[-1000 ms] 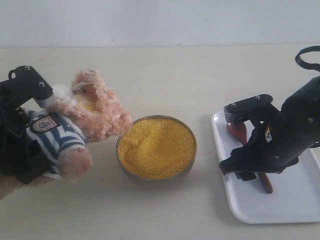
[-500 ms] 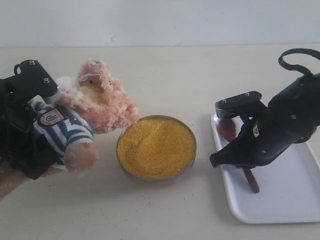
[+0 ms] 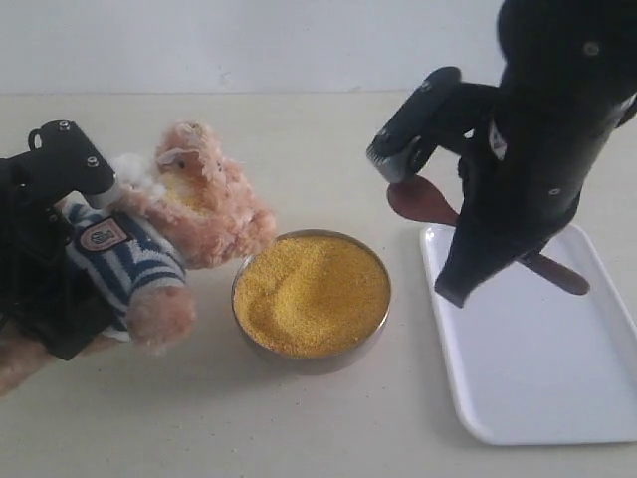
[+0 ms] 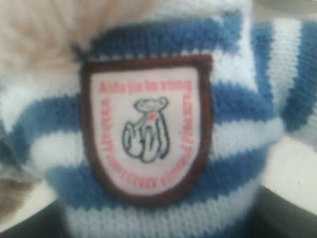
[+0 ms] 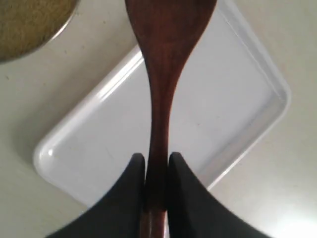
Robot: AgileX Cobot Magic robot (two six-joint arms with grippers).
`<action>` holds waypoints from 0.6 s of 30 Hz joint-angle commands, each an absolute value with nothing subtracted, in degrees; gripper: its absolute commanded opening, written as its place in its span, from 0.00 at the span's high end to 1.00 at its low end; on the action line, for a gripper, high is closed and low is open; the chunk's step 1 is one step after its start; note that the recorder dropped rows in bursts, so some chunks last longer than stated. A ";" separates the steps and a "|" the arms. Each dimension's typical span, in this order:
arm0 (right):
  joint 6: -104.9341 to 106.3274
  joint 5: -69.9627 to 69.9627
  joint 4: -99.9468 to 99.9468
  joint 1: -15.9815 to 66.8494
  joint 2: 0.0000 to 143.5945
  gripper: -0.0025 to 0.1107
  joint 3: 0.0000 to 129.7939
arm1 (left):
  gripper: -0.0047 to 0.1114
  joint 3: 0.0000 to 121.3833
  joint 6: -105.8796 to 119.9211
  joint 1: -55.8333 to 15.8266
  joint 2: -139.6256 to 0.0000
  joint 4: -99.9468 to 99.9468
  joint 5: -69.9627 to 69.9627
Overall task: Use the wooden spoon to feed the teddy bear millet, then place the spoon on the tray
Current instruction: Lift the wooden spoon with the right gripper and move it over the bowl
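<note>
The teddy bear (image 3: 189, 204) leans at the left, its face turned toward the bowl. My left gripper (image 3: 60, 249) is shut on its striped body. The left wrist view is filled by the shirt and chest badge (image 4: 146, 129), and the fingers show dark at the two bottom corners. The millet (image 3: 311, 294) fills the metal bowl (image 3: 309, 360) in the middle. My right gripper (image 3: 473, 261) (image 5: 157, 158) is shut on the handle of the wooden spoon (image 3: 418, 199) (image 5: 163, 64). It holds the spoon in the air above the tray (image 3: 537, 378) (image 5: 223, 99), with the spoon bowl toward the millet.
Pale tabletop surrounds everything, with a white wall behind. The raised right arm stands over the tray's far left corner. The metal bowl's edge (image 5: 29, 20) shows at one corner of the right wrist view.
My right gripper has lifted the spoon off the tray and carried it up and left toward the bowl. The bear rose slightly a second ago and has since held still.
</note>
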State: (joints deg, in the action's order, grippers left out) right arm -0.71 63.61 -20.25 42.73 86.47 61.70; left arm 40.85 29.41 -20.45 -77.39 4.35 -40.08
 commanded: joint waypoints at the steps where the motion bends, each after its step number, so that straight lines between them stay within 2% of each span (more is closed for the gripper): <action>1: -6.92 69.96 -38.07 55.27 88.15 0.98 62.43 | 0.93 40.74 29.91 -20.65 -76.74 5.12 -40.47; 8: -7.54 69.96 -55.82 70.27 100.22 0.98 62.43 | 0.93 40.74 30.07 -20.65 -76.74 2.59 -43.24; 18: 0.00 69.96 -65.02 70.78 107.39 0.98 62.43 | 0.93 40.74 20.57 -20.65 -76.74 -6.05 -43.72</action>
